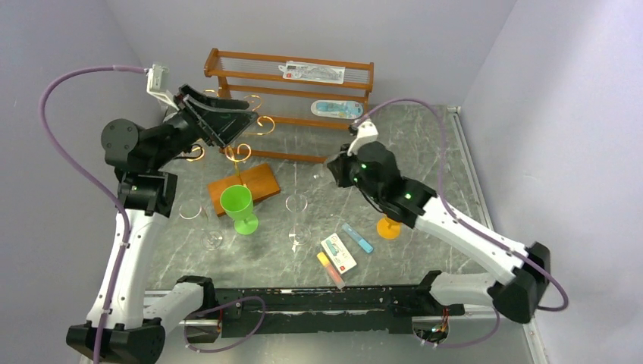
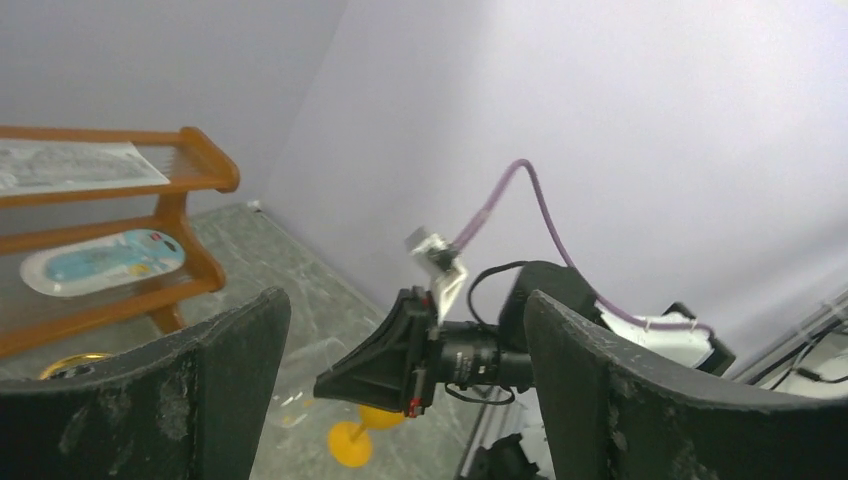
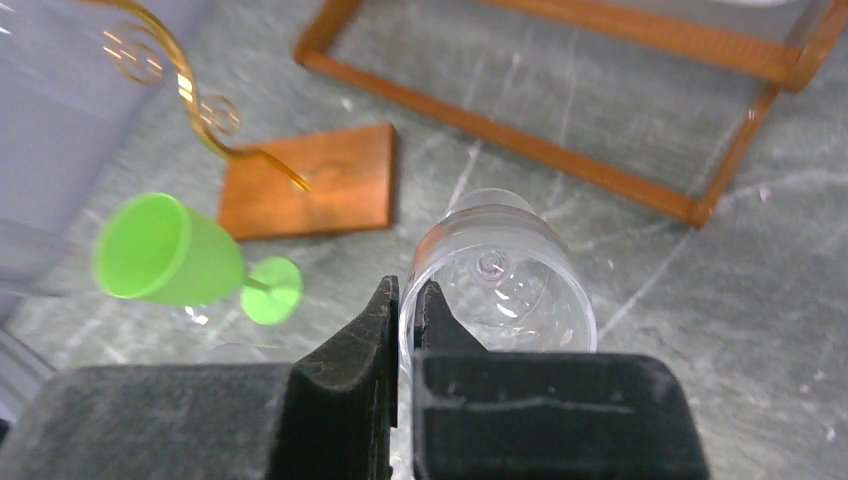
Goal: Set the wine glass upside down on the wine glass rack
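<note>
A clear wine glass (image 3: 500, 270) is held in the air above the table, and my right gripper (image 3: 407, 300) is shut on its rim, one finger inside the bowl and one outside. From above, that gripper (image 1: 331, 168) sits right of the wine glass rack, whose gold curled wires (image 1: 241, 150) rise from a small brown wooden base (image 1: 254, 186). The right wrist view shows the same base (image 3: 310, 180) and a gold spiral arm (image 3: 190, 90) to the upper left. My left gripper (image 1: 241, 125) hovers open over the rack's top, holding nothing; its fingers (image 2: 200, 380) frame the right arm.
A two-tier wooden shelf (image 1: 288, 83) with packets stands at the back. A green goblet (image 1: 239, 206) lies by the rack base and an orange goblet (image 1: 388, 227) is under the right arm. Other clear glasses (image 1: 296, 216), (image 1: 191, 210) and small packets (image 1: 338, 252) sit near the front.
</note>
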Controlling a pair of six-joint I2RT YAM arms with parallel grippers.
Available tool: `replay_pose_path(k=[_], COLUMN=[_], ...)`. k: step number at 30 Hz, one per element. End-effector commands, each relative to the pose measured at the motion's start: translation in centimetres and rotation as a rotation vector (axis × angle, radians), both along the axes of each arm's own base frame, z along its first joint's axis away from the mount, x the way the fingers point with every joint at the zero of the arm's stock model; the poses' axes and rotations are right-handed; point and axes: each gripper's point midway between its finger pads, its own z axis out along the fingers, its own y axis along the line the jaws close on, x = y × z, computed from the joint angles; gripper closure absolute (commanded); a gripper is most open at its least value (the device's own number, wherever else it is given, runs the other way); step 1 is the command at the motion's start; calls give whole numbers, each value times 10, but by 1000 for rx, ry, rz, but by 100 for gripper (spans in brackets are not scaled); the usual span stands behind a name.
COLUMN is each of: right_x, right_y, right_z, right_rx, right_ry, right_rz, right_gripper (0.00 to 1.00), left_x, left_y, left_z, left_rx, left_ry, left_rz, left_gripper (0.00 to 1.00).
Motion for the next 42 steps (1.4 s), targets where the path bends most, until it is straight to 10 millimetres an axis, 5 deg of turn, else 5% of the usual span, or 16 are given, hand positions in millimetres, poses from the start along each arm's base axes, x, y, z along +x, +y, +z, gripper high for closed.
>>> replay_pose_path(k=[1, 11, 20, 30, 42], right_x=[-8, -46, -70, -95, -115], right_y=[-3, -82, -118, -126, -110], right_z=[84, 186, 236, 267, 282], right_rx=[260, 650, 861, 1006, 1026], right_ry=[-248, -567, -679, -731, -772], right_rz=[26, -130, -175, -90, 67], right_gripper=[100, 100, 100, 100, 100], left_x=[10, 20, 16, 22, 32], left_y=[-7, -60, -114, -165, -179], left_z=[14, 9, 9, 13, 43], left_rx=[-102, -232, -387, -561, -649], left_ry=[45, 172, 273, 399, 359], left_rz=[41, -24, -26, -137, -88], left_gripper=[8, 9, 13, 9, 21])
